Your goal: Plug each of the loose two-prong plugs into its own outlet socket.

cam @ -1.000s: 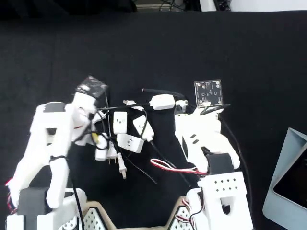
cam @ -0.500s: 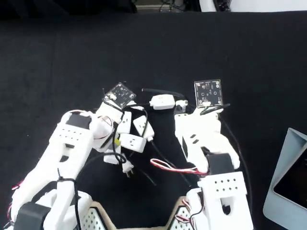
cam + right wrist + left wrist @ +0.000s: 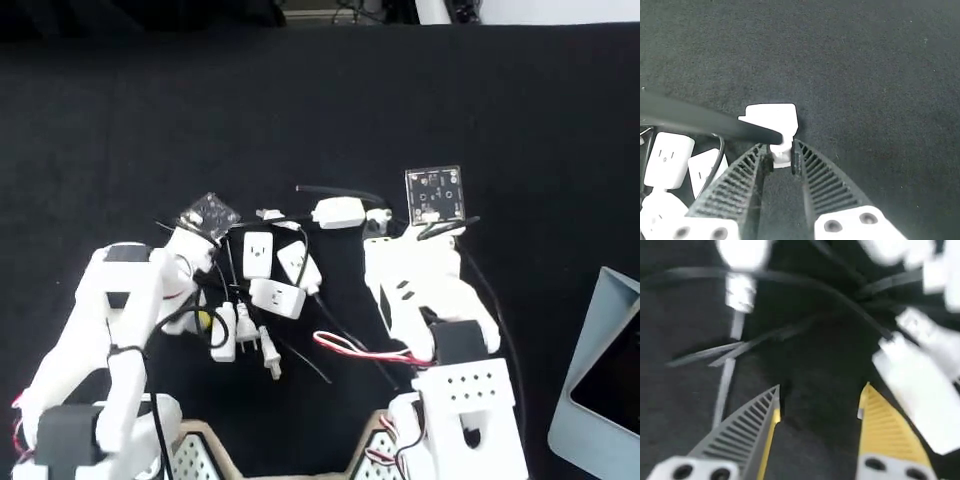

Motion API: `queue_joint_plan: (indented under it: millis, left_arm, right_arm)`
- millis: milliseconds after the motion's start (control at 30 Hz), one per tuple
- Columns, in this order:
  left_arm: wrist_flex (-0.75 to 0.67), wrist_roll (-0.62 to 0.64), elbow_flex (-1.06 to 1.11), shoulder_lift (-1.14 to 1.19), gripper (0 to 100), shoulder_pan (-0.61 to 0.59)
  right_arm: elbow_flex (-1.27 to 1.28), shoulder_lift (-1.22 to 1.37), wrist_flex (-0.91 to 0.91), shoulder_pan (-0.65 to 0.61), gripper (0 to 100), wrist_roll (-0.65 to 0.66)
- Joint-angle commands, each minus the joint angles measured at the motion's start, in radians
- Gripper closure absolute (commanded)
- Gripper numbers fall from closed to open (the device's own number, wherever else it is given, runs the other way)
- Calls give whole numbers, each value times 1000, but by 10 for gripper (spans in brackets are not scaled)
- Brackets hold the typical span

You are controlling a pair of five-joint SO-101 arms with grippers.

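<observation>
Right tool: fingers narrow, clamped on the short neck of a white plug. The plug body is held up above the black bench, just past the fingertips. In the high view this white plug sits near frame centre, slightly above the middle, and a black cable curves off toward its upper left.

Left tool: spread wide, holding nothing, with bare bench between the fingers. One finger carries a yellow pad. A white body lies just beside that finger; I cannot tell whether they touch.

High view: three outlet sockets are clustered left of centre. Two loose plugs lie side by side just below them, neither seated in a socket. The left arm occupies the lower left, its wrist end beside the left-hand one.
</observation>
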Motion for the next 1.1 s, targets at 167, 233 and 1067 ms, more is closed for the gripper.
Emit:
queue_joint_plan:
  millis: [167,233,1067]
  left_arm:
    - [98,-11,-142,-21,773,-5]
    - [167,-11,-199,-21,784,2]
    - [218,227,-163,-21,782,346]
  right_arm:
    - [-8,-15,-18,-15,985,-5]
    - [-10,-15,-18,-15,985,-5]
    - [-10,-13,-18,-15,985,-2]
